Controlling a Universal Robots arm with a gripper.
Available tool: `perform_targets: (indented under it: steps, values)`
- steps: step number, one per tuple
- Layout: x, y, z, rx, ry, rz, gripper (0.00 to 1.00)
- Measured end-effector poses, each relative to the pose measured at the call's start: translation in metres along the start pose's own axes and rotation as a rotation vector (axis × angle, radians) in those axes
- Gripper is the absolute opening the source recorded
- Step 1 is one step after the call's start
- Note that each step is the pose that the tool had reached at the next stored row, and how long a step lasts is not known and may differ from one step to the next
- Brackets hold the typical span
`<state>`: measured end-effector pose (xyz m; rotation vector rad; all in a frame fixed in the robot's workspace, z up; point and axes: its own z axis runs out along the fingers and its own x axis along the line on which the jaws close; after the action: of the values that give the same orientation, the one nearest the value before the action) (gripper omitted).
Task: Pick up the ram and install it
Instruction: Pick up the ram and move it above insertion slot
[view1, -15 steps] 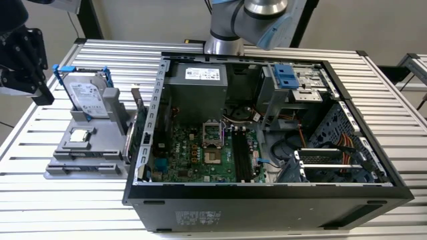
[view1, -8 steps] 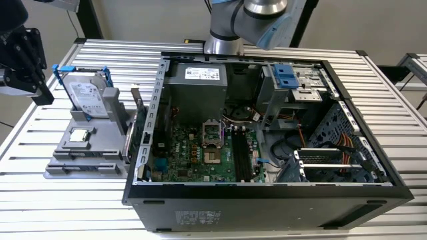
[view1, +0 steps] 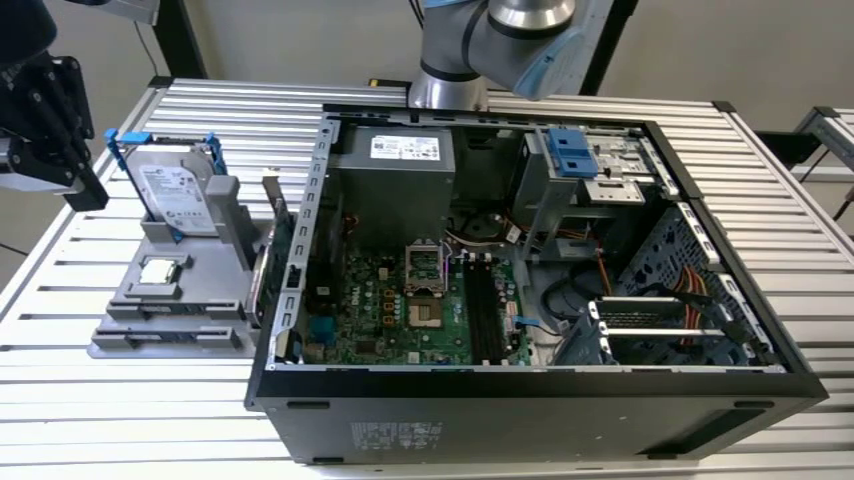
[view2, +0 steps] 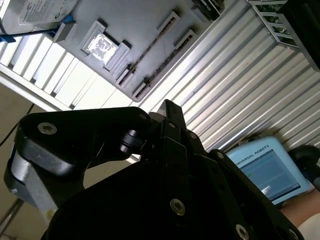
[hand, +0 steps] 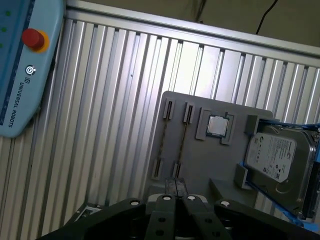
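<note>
The jaws of the black gripper are seen closed together with nothing between them. They are held in the air near the grey moulded holder and touch nothing on it. In the first wrist view their tips are pointed toward the holder's slotted end, so the reaching step is judged to be in hand, with no grasp yet made.

Just beyond the tips is the ram, a slim, long dark-green circuit-board stick. It is stood on its long edge between a pair of the holder's slotted posts, so that its upper edge is left free to be gripped from above.

Beside it on the same holder, the small square silver processor chip is laid flat in a recess. Further along, the silver hard drive in a blue frame is stood up on edge in a cradle.

The holder is set on the slatted aluminium desk, just beside the open black computer case, on the exterior view's left of it.

Farther off, inside the case, the green motherboard is laid face up. Its long black slots are left exposed and appear unfilled, so installation is judged not yet done.
</note>
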<state>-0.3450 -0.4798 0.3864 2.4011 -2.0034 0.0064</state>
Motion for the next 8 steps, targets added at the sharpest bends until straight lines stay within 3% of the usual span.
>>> perform_targets:
  steps: [2, 3, 8]
  values:
    - [0.0000, 0.0000, 0.0000, 0.0000, 0.0000, 0.000, 0.00]
    - [0.0000, 0.0000, 0.0000, 0.0000, 0.0000, 0.000, 1.00]
    - [0.0000, 0.0000, 0.0000, 0.0000, 0.0000, 0.000, 1.00]
